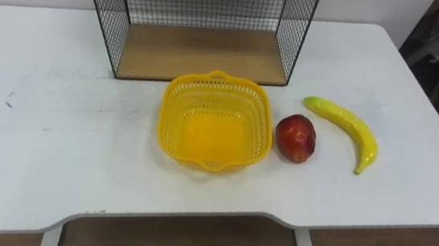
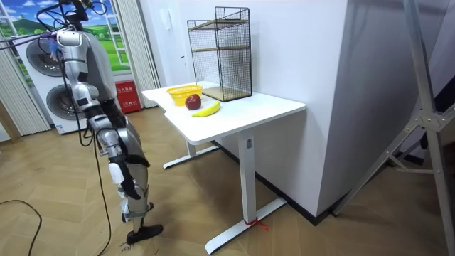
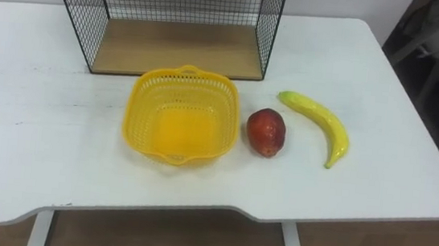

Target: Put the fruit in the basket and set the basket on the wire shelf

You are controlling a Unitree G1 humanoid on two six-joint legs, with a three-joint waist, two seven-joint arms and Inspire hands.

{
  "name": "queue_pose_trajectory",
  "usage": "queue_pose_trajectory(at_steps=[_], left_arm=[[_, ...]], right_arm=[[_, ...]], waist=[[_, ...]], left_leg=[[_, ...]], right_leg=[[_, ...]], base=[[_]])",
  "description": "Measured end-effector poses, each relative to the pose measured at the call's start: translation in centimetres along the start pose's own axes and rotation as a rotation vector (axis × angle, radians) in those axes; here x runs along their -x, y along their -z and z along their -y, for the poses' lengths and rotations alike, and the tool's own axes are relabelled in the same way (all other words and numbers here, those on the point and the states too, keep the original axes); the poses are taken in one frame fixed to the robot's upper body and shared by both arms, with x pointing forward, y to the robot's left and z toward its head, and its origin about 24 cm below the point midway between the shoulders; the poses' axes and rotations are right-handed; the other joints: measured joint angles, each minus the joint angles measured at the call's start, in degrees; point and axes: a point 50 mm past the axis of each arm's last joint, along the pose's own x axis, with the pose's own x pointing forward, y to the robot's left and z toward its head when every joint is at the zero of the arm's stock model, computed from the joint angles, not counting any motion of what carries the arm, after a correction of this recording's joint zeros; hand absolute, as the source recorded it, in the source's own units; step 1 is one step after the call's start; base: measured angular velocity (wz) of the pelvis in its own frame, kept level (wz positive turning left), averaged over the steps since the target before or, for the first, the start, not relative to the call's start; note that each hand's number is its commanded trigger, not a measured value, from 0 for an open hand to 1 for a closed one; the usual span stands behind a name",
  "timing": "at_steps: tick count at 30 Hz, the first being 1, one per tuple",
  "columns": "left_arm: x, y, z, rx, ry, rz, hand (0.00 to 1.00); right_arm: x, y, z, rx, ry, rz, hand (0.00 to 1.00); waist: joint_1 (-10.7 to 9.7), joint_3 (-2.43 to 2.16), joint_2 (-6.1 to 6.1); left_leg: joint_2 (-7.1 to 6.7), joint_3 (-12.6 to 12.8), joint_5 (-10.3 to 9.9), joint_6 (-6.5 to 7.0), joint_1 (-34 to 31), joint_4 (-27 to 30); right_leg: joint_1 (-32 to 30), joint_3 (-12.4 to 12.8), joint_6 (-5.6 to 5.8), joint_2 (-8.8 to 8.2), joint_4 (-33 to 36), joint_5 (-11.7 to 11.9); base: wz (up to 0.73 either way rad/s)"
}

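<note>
An empty yellow plastic basket [image 1: 215, 123] with a lattice wall sits mid-table, just in front of the black wire shelf [image 1: 204, 26], which has a wooden bottom board. Right of the basket and almost touching it lies a red fruit [image 1: 295, 138]. Further right lies a yellow banana [image 1: 345, 129], its tip pointing at the table's front edge. In the room view the robot stands upright a step back from the table's front edge, facing it. Its right hand [image 2: 108, 140] hangs low at its side, well away from the fruit [image 2: 193, 102] and basket [image 2: 183, 92].
The white table [image 1: 56, 140] has bare room to the left of the basket and along its front edge. The wire shelf [image 2: 220, 50] has an upper wooden level too. A wall lies behind the table; washing machines [image 2: 43, 85] stand behind the robot.
</note>
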Motion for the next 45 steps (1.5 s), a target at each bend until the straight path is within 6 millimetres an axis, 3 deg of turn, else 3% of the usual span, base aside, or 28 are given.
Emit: queue_pose_trajectory(at_steps=[2, 4, 11, 16, 19, 28, 37, 45], left_arm=[[0.1, 0.8, -0.6, 0.042, -0.023, -0.013, 0.00], [0.0, 1.0, -1.1, 0.050, -0.050, -0.011, 0.00], [-0.1, 0.4, -2.3, 0.043, -0.082, 0.023, 0.00], [-0.1, 0.1, -2.3, 0.037, -0.085, 0.043, 0.00], [-0.1, 0.1, -2.4, 0.037, -0.086, 0.045, 0.00], [0.0, -0.4, -2.3, 0.003, -0.073, 0.082, 0.00], [-0.1, -0.9, -2.0, -0.028, -0.033, 0.099, 0.00], [-0.1, -1.4, -2.0, -0.030, -0.013, 0.116, 0.00]], right_arm=[[0.1, -2.5, -0.8, -0.197, 0.006, 0.074, 0.00], [0.4, -4.1, -1.0, -0.272, 0.024, 0.135, 0.00], [2.8, -10.8, -3.9, -0.345, 0.022, 0.388, 0.00], [7.9, -16.3, -6.7, -0.318, -0.053, 0.719, 0.00], [10.8, -18.3, -7.7, -0.294, -0.085, 0.893, 0.00], [16.9, -20.7, -10.1, -0.221, -0.239, 1.198, 0.00], [20.6, -22.6, -13.7, -0.090, -0.438, 1.348, 0.00], [22.4, -21.8, -16.9, 0.103, -0.632, 1.415, 0.00]], waist=[[-0.81, -0.10, -0.11], [-0.92, -0.18, -0.44], [-0.93, -0.19, -0.90], [-0.77, -0.12, -1.28], [-0.53, -0.09, -1.56], [0.09, -0.07, -1.65], [1.43, 0.00, -1.56], [3.64, 0.07, -1.79]], left_leg=[[-0.25, 0.11, 0.00, 0.00, 0.14, 0.12], [-0.27, 0.10, 0.00, 0.01, 0.15, 0.17], [-0.31, 0.82, 0.02, 0.01, -0.79, 0.80], [-0.23, 0.80, 0.07, 0.04, -1.95, 1.02], [-0.23, 0.71, 0.08, 0.03, -2.21, 0.96], [-0.16, 0.29, 0.08, 0.02, -2.94, 0.91], [-0.13, -0.26, 0.08, 0.02, -3.75, 1.43], [-0.06, -1.46, 0.12, -0.04, -4.14, 2.49]], right_leg=[[0.05, -0.08, 0.01, -0.08, 0.08, -0.02], [-0.05, -0.27, 0.01, -0.14, 0.12, -0.01], [-1.38, 0.47, 0.04, -0.11, 1.06, 0.00], [-1.96, 0.31, -0.01, -0.13, 1.28, 0.02], [-2.72, 0.17, -0.03, -0.15, 1.15, 0.05], [-2.80, -0.16, -0.10, -0.10, 1.12, 0.11], [-2.89, -0.88, -0.20, -0.25, 1.31, 0.24], [-2.60, -2.13, -0.46, -0.41, 1.15, 0.53]], base=[[-0.02], [0.00], [-0.03], [0.00], [0.00], [0.02], [0.03], [0.07]])
